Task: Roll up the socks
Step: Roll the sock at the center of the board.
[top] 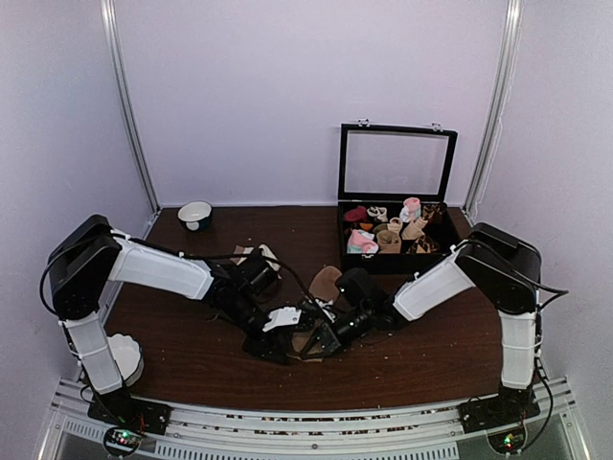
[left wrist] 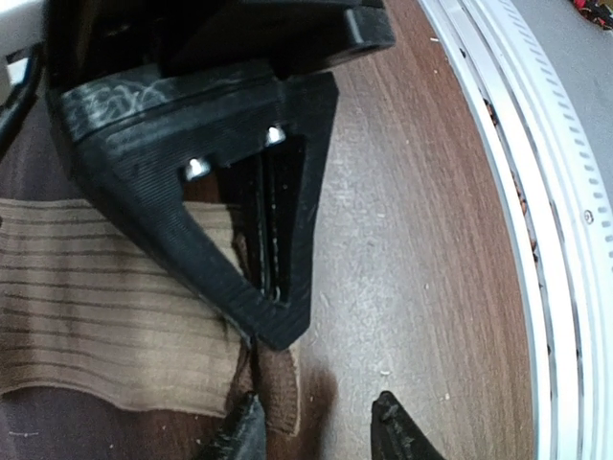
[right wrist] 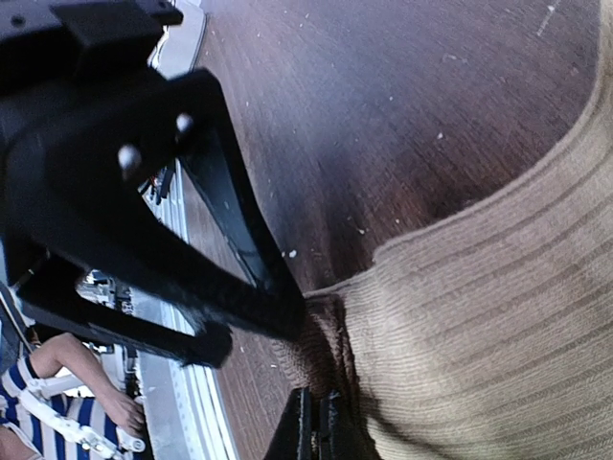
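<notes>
A tan ribbed sock (left wrist: 96, 307) lies flat on the brown table, its darker brown end (left wrist: 273, 383) bunched up. My right gripper (right wrist: 314, 436) is shut on that bunched end; in the left wrist view it shows as a black triangle (left wrist: 278, 287) above the sock. My left gripper (left wrist: 321, 431) is open. Its left fingertip (left wrist: 239, 431) touches the brown end and its right fingertip rests on bare wood. From above, both grippers meet low at mid-table, left gripper (top: 278, 343) beside right gripper (top: 314, 337). Tan sock fabric (top: 324, 283) shows behind them, and another pale piece (top: 257, 254) lies farther left.
A black box (top: 341, 240) with its lid raised stands at the back right, holding several rolled socks. A white bowl (top: 194, 214) sits at the back left, and a white round dish (top: 126, 356) sits by the left arm's base. The white rail (left wrist: 536, 240) runs along the near table edge.
</notes>
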Motion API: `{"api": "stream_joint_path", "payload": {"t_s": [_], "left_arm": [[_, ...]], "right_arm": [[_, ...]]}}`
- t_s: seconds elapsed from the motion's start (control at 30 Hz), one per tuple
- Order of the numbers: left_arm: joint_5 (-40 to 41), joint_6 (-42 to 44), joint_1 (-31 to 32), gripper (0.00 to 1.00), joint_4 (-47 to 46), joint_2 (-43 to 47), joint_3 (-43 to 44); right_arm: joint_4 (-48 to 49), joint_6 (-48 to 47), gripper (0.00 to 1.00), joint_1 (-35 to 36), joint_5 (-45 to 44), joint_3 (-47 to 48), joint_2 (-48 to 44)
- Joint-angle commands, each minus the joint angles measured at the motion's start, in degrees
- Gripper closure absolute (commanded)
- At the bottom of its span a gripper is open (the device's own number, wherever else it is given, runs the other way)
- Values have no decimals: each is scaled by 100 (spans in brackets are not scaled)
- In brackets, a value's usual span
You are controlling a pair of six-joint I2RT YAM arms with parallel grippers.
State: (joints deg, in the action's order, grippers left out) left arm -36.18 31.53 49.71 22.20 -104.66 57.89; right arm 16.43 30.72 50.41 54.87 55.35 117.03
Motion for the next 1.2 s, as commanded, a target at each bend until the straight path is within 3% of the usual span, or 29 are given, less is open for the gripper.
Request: {"api": "stream_joint_path", "payload": {"t_s": [0.0,0.27,0.47,0.6,1.17], "left_arm": [[1,-18,74,63,-183,-278,299],[342,-106,74,75,-71,-561,369],[223,-335,58,99,299,-809,610],[-174,-589,-73,100,561,-994,725],[-810,-895,-386,100,1877,-1846,1414]], "right_arm": [[460,416,98,-29,20,-194,187],[1658,1242,97,-66,88,-559,260],[2183,1521,88,-73,-40,-794,213],[2072,1395,63,-82,-348,-1060,-3],[976,200,61,-2,-2356,-2589,-2294]]}}
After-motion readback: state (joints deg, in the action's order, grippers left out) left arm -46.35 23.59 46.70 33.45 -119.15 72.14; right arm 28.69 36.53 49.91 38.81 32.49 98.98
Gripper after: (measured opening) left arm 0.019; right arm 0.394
